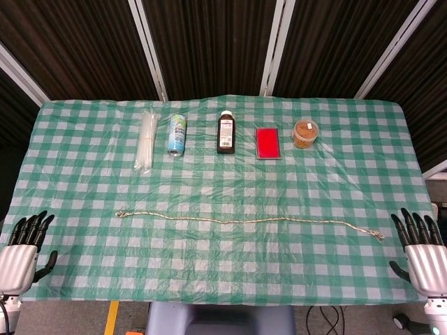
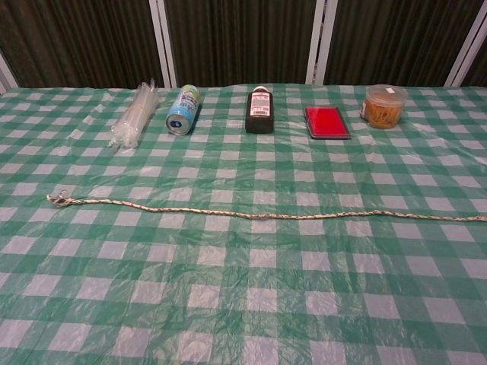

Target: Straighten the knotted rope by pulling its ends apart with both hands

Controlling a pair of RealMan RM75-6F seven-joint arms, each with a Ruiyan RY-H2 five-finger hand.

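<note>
A thin pale rope (image 1: pixel 248 220) lies stretched in a nearly straight line across the green checked tablecloth (image 1: pixel 223 265). Its left end has a small loop; the chest view shows the rope (image 2: pixel 262 215) with a small knot near its middle. My left hand (image 1: pixel 19 255) is at the table's front left corner, fingers spread, holding nothing and well clear of the rope's left end. Past the rope's right end, at the front right corner, my right hand (image 1: pixel 422 252) is likewise spread and empty. Neither hand shows in the chest view.
Along the far side stand a bundle of clear plastic tubes (image 1: pixel 145 141), a lying spray can (image 1: pixel 177 134), a dark bottle (image 1: pixel 225 132), a red flat box (image 1: pixel 267 142) and a round tub with orange contents (image 1: pixel 305 133).
</note>
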